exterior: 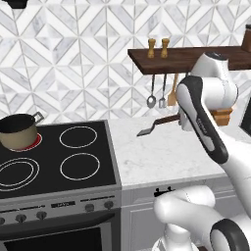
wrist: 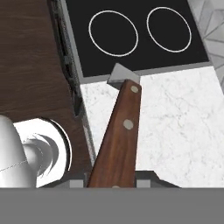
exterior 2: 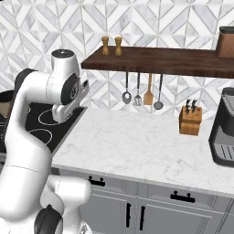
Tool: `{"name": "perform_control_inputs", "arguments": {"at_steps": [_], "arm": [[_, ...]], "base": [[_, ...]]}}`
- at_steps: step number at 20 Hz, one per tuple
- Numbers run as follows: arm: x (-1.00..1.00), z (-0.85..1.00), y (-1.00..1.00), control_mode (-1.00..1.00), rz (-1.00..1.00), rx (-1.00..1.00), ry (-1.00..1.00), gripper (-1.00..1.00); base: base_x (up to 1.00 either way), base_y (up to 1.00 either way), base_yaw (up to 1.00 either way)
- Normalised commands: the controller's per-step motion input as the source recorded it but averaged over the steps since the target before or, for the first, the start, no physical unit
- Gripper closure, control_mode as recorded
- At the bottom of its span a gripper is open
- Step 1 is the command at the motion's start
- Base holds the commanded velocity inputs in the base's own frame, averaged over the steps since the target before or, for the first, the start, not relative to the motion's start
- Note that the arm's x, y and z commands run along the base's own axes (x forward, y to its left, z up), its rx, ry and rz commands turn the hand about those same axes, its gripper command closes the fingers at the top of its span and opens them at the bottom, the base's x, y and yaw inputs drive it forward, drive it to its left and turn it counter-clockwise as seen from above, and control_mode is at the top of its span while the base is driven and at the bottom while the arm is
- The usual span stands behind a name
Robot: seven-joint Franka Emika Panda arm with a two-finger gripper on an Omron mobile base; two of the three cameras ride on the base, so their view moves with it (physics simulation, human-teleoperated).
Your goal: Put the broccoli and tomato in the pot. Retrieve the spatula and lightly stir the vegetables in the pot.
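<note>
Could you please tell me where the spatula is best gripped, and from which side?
Grip the spatula at the rear end of its long, straight handle, coming from the end opposite the flat grey blade, jaws across the handle's width. That leaves the blade free ahead for stirring; the gripper is shut on it that way.

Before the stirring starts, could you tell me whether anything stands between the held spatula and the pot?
Nothing visible does. The gripper holds the spatula over the counter, and only bare cooktop lies between it and the pot on the far-left burner.
</note>
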Motion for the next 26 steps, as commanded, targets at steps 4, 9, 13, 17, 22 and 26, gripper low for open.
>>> {"name": "perform_control_inputs", "arguments": {"at_steps": [4,9,13,17,22,26], "arm": [[-0.79,0.00,0.16,-1.00,-0.27,-0.03,0.01,1.00],[-0.28,0.00,0.02,1.00,-0.13,-0.01,0.06,1.00],[0.00,0.00,0.00,1.00,0.00,0.00,0.00,1.00],[0.00,0.00,0.00,1.00,0.00,0.00,0.00,1.00],[0.00,0.00,0.00,1.00,0.00,0.00,0.00,1.00],[0.00,0.00,0.00,1.00,0.00,0.00,0.00,1.00]], "base": [[0.00,0.00,0.00],[-0.20,0.03,-0.06],[-0.43,0.87,-0.14],[-0.10,1.00,-0.18],[-0.01,1.00,-0.18],[0.00,1.00,-0.13]]}}
